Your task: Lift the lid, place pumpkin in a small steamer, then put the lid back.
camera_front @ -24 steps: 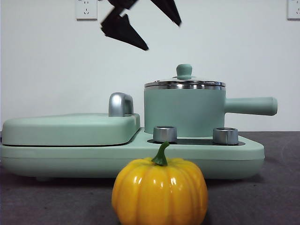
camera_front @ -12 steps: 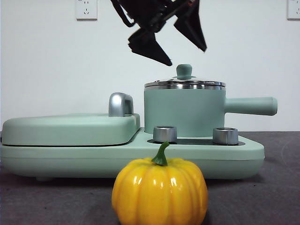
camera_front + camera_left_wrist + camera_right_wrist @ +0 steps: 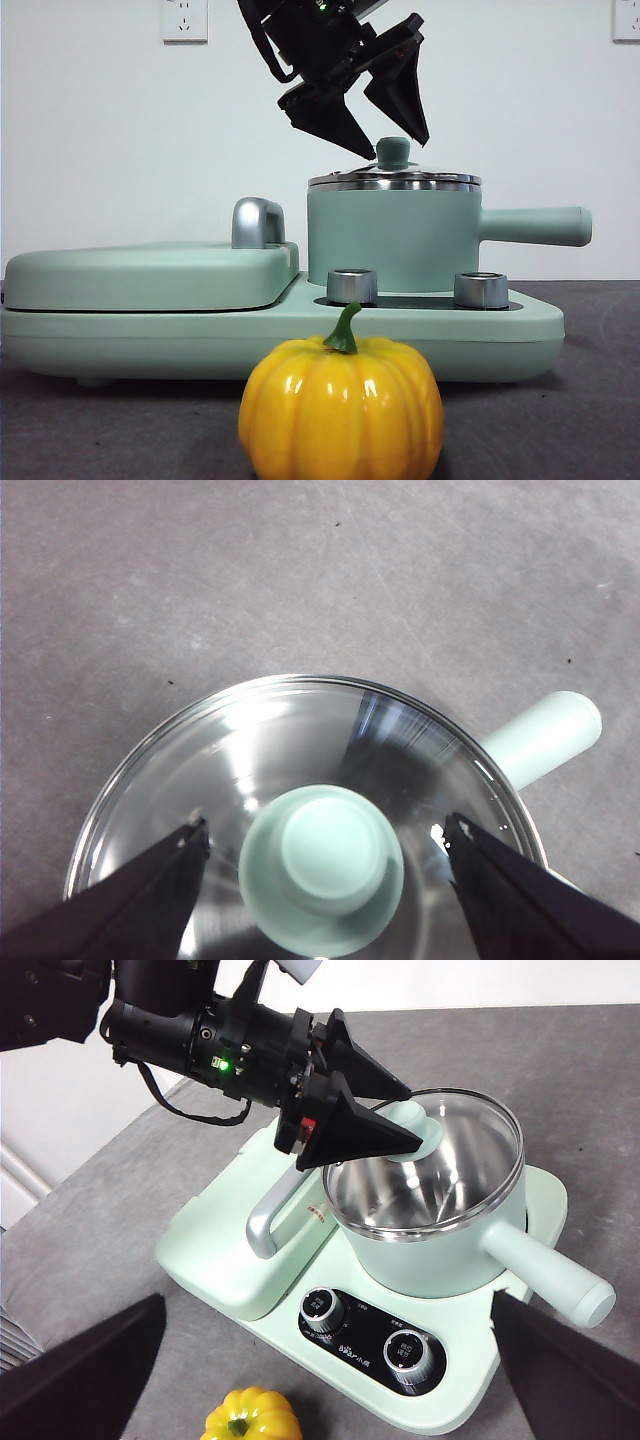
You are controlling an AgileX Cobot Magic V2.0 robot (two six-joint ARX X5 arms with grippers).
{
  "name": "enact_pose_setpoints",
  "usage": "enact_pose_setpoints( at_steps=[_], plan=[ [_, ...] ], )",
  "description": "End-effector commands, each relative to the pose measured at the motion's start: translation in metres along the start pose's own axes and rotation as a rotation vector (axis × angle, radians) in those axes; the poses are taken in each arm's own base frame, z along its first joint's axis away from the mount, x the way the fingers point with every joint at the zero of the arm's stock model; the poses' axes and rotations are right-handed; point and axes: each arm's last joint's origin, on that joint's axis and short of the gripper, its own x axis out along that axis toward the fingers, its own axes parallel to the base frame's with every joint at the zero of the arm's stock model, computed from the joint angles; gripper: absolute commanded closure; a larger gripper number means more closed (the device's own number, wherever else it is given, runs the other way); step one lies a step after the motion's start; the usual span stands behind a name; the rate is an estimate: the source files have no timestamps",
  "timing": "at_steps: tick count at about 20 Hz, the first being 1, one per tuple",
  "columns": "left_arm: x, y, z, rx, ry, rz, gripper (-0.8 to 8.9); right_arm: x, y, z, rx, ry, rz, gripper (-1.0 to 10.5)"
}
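Observation:
The lid, glass with a steel rim, sits on the small steamer, a mint-green pot with a side handle. My left gripper is open, with one jaw on each side of the lid's mint-green knob and not touching it; the right wrist view shows it over the lid. The pumpkin stands on the table in front of the cooker, also in the right wrist view. My right gripper is open and empty, high above the near side.
The steamer stands on a mint-green cooker base with two steel dials. A wide flat griddle cover with a steel handle fills the base's left half. A white wall is behind.
My left gripper has come down and to the right, from high above the steamer's left side to around the lid's knob. The lid, steamer and pumpkin have not moved.

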Motion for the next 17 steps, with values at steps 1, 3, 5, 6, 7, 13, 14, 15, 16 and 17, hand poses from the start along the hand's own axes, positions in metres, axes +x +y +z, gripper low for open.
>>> enact_pose_setpoints(
  at_steps=[1, 3, 5, 6, 7, 13, 14, 15, 16, 17],
  plan=[
    [0.011, -0.004, 0.002, 0.019, 0.002, -0.01, 4.48, -0.001, 0.002, 0.003, 0.002, -0.012, 0.002, 4.3],
    [0.014, -0.004, 0.001, 0.018, 0.009, -0.012, 4.51, -0.001, 0.002, 0.003, 0.002, -0.012, 0.003, 4.3],
    [0.015, -0.004, 0.0, 0.017, 0.012, -0.012, 5.18, -0.001, 0.002, 0.003, 0.002, -0.012, 0.003, 4.3],
    [0.015, -0.004, 0.0, 0.017, 0.012, -0.012, 5.4, -0.001, 0.002, 0.003, 0.002, -0.012, 0.003, 4.3],
    [0.015, -0.004, 0.0, 0.018, 0.012, -0.012, 5.4, -0.001, 0.002, 0.003, 0.002, -0.012, 0.003, 4.3],
    [0.021, -0.003, -0.003, 0.022, 0.026, -0.014, 6.71, -0.001, 0.002, 0.003, 0.002, -0.012, 0.003, 4.3],
    [0.022, -0.003, -0.004, 0.021, 0.029, -0.014, 7.14, -0.001, 0.002, 0.003, 0.002, -0.012, 0.003, 4.3],
    [0.022, -0.003, -0.004, 0.021, 0.028, -0.014, 7.31, -0.001, 0.002, 0.003, 0.002, -0.012, 0.003, 4.3],
    [0.022, -0.003, -0.003, 0.022, 0.025, -0.014, 7.31, -0.001, 0.002, 0.003, 0.002, -0.012, 0.003, 4.3],
    [0.022, -0.003, -0.003, 0.023, 0.02, -0.014, 7.31, -0.001, 0.002, 0.003, 0.002, -0.012, 0.003, 4.3]
  ],
)
